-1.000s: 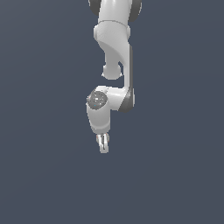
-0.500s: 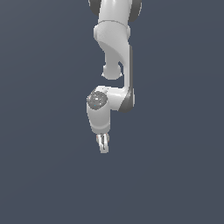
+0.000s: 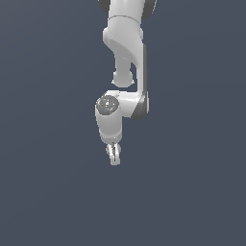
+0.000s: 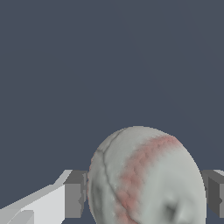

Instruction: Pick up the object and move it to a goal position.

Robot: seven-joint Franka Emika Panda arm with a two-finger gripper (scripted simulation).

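In the wrist view the off-white ball [image 4: 144,177], with a red curved seam and thin dark lines, sits between my gripper's two grey fingers [image 4: 73,199], touching both pads. My gripper [image 4: 144,197] is shut on the ball. In the exterior view the gripper [image 3: 114,157] points down at the end of the white arm, held over the plain dark grey floor. Its fingers stand nearly in line, one behind the other, and I cannot make out the ball between them there.
The white arm [image 3: 126,43] comes down from the top of the exterior view. The grey-blue floor [image 3: 192,192] spreads all around with nothing else on it in view. No goal marker shows.
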